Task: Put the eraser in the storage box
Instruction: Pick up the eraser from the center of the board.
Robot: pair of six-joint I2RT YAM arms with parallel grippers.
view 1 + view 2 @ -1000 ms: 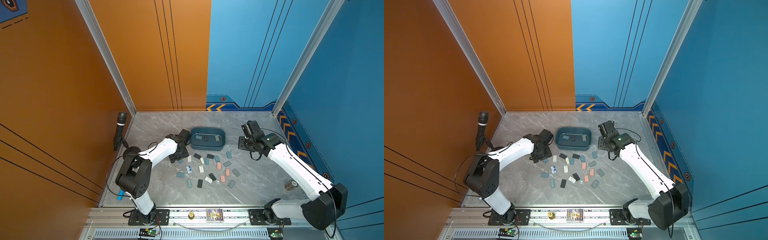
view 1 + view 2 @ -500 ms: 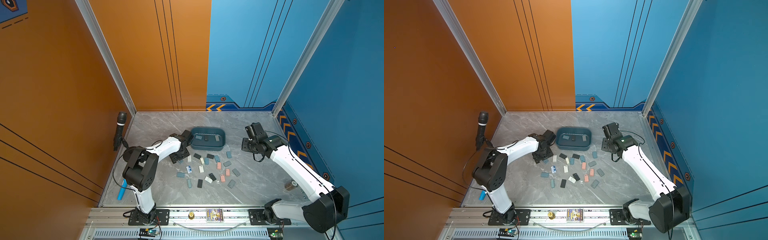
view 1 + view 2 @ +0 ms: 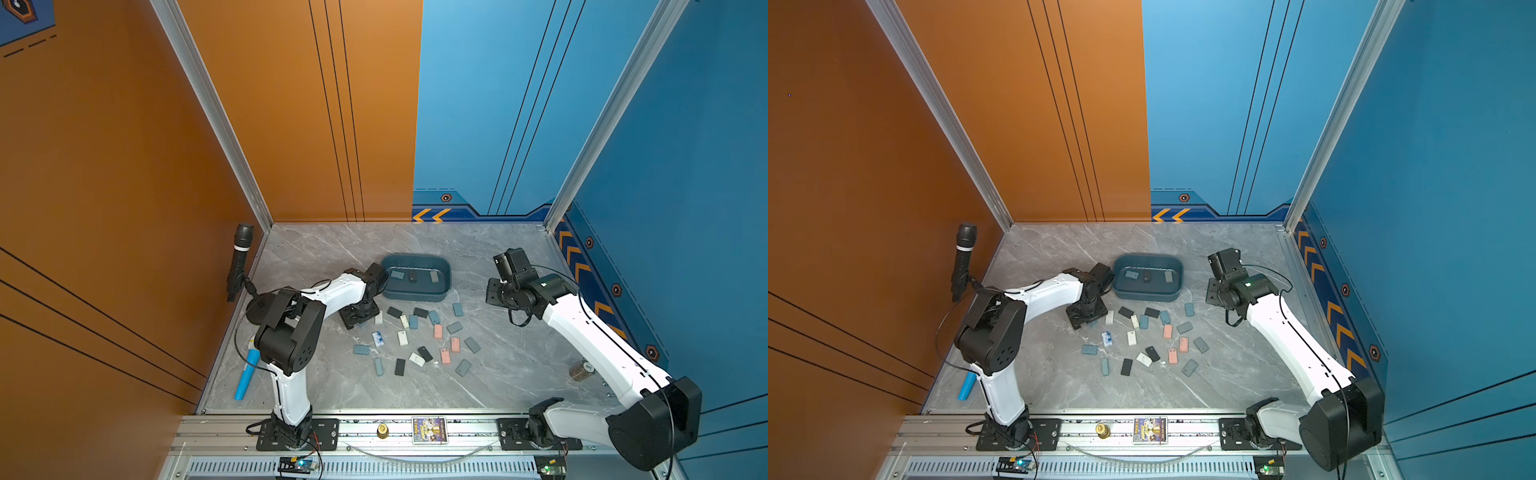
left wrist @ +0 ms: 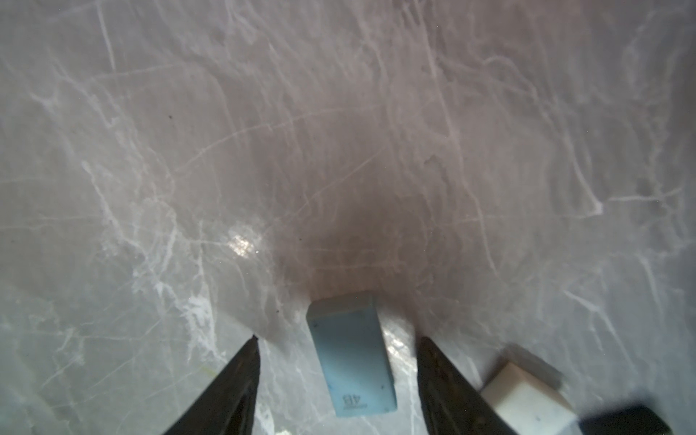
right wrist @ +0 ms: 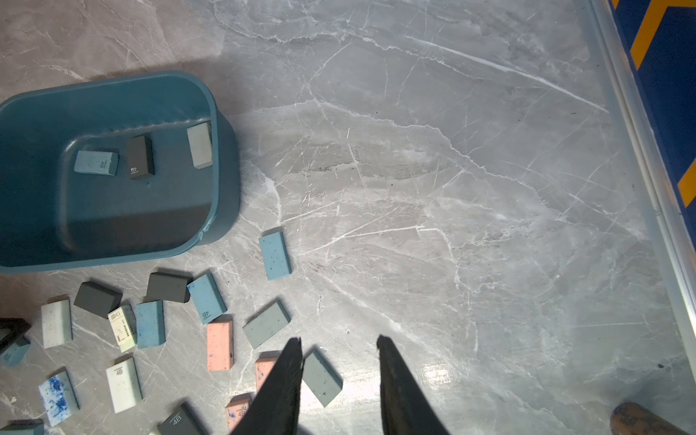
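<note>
Bracketing a light blue eraser (image 4: 352, 354) that lies flat on the worktop (image 4: 339, 150): left gripper (image 4: 338, 338) low, jaws spread, a gap on either side, no contact. Judged pre-pinch. The eraser's long sides face the fingers, so closing should catch its narrow width. Storage box (image 3: 415, 296) sits mid-worktop toward the far edge, close to this pick; three erasers (image 5: 139, 156) inside. Right gripper (image 5: 339, 339) spread, empty, hanging off the box's right side, probably to keep clear. White eraser (image 4: 527, 395) beside one finger, cut off by the frame. In both top views the wrist nearly hides the target.
</note>
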